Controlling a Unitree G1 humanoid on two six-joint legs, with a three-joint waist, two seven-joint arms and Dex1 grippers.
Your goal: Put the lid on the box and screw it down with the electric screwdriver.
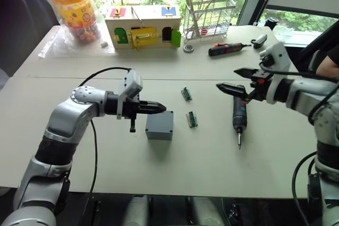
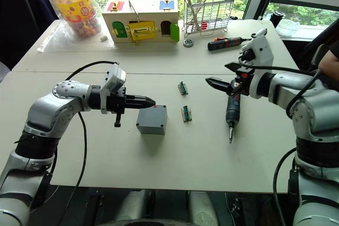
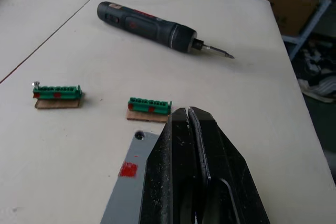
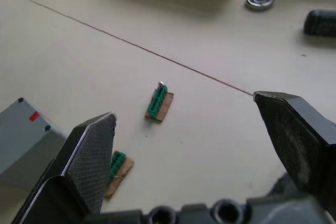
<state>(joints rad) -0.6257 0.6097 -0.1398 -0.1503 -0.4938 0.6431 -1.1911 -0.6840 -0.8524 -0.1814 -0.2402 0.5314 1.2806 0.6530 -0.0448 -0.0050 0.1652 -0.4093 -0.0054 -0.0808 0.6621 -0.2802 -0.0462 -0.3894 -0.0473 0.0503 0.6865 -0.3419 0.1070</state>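
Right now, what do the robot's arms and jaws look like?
Both arms are silver-grey metal with rounded joints and black bands, and thin black cables loop alongside them. Each wrist carries a white block. The left gripper and right gripper end in black pointed jaws with a criss-cross grip texture inside.

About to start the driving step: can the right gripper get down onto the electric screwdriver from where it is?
Probably yes. The right gripper is open and hovers just above the electric screwdriver, which lies flat on bare table with nothing over or against it.
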